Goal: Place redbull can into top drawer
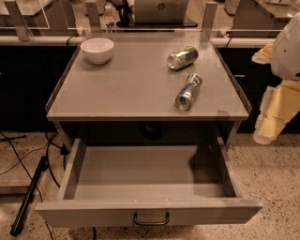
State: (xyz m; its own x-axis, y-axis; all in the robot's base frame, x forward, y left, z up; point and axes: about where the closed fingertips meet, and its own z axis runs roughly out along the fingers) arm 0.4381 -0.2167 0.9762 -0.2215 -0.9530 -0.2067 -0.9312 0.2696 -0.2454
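Note:
The redbull can (188,91) is slim and silver-and-blue. It lies on its side on the grey tabletop (126,89), right of centre, with its silver end toward the front edge. The top drawer (150,212) below the tabletop is pulled wide open and holds nothing; a dark bar handle (151,219) sits at the centre of its front panel. My gripper (269,126) hangs at the right edge of the view, beyond the table's right side and level with its front edge. It is apart from the can and holds nothing that I can see.
A stubbier greenish can (183,57) lies on its side behind the redbull can. A white bowl (97,50) stands at the back left. A laptop (159,10) sits on a counter behind. Cables and a dark pole (28,197) lie on the floor at the left.

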